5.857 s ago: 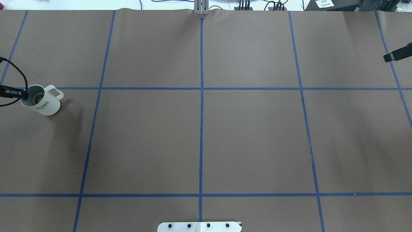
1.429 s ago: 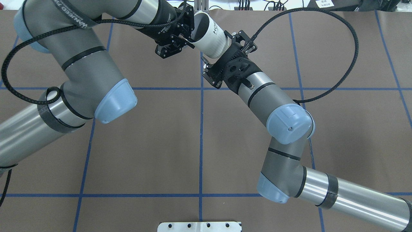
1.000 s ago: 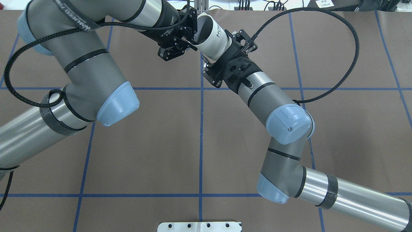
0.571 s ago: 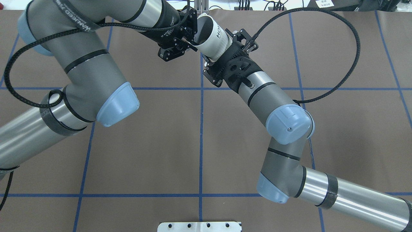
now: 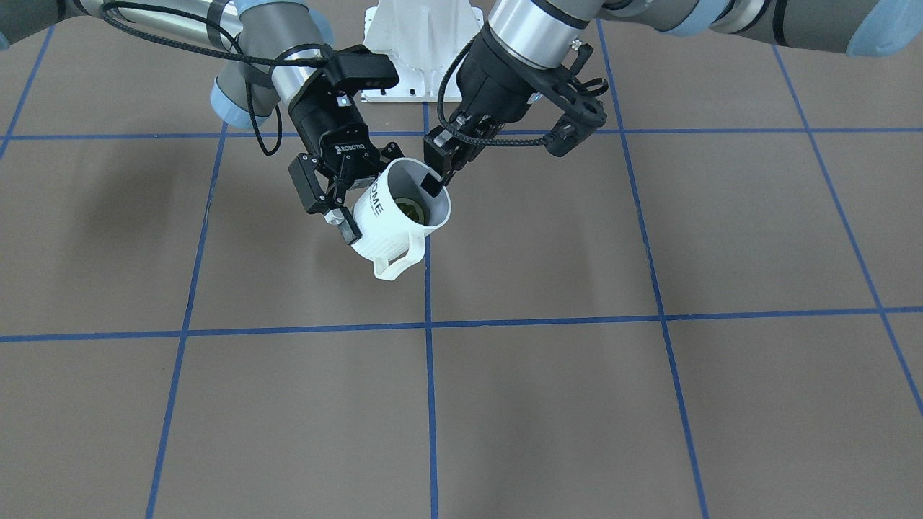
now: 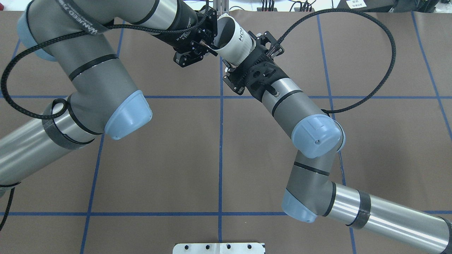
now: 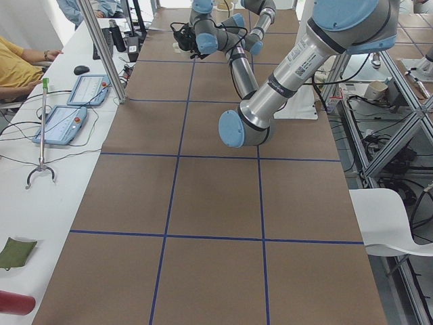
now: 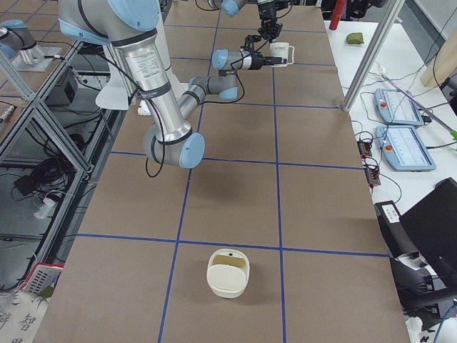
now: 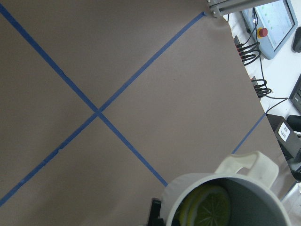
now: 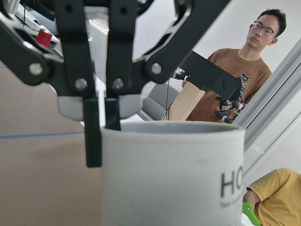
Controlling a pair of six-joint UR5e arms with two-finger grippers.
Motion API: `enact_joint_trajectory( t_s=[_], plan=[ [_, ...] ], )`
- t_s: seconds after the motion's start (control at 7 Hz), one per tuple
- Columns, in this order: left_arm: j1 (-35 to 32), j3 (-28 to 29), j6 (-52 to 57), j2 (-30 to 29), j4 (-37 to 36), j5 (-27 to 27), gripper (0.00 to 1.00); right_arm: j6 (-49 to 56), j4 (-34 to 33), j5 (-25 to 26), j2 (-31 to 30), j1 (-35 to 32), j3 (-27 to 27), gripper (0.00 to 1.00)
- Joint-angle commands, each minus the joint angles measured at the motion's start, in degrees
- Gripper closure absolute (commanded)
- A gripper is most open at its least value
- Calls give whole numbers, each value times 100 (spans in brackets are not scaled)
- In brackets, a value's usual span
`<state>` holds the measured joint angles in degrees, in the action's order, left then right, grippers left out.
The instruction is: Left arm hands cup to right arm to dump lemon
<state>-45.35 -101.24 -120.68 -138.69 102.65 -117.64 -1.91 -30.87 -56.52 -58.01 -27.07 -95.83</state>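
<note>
Above table (image 5: 577, 396), "HOME" cup (image 5: 386, 216), lemon (image 5: 411, 209) inside; left gripper (image 5: 435, 182) tight on rim, "ROBOTIQ" right gripper (image 5: 337, 210) around body.

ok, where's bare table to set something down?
Free: all squares on the operators' side of the cross tape line. Crowded: the centre line nearer the base, where the jaws of left arm and right arm meet at the mug. Cream bowl at the right end.
</note>
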Motion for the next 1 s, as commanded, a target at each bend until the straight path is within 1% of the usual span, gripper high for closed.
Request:
enact_joint_trajectory(
  t_s=[0.0, 0.14, 0.29, 0.43, 0.57, 0.71, 0.86],
  plan=[
    [0, -18, 18, 0, 1, -4, 100, -3, -7, 18, 0, 0, 12, 9],
    [0, -18, 62, 9, 10, -22, 100, -29, -42, 27, 17, 0, 29, 30],
    [0, -10, 175, 26, 27, -48, 64, -64, -42, 36, -9, 0, 30, 60],
    [0, -36, 681, 44, -7, -22, 1, -73, -16, 27, -9, 0, 30, 69],
    [-35, -97, 808, 105, -16, -57, 0, -73, -7, 27, -35, 0, 12, 73],
    [-105, -158, 1105, 123, -34, -66, 0, -178, 11, 27, -53, -17, 3, 84],
    [-262, -176, 1395, 219, -86, -266, 0, -675, 11, 27, -123, -35, -6, 100]
  ],
)
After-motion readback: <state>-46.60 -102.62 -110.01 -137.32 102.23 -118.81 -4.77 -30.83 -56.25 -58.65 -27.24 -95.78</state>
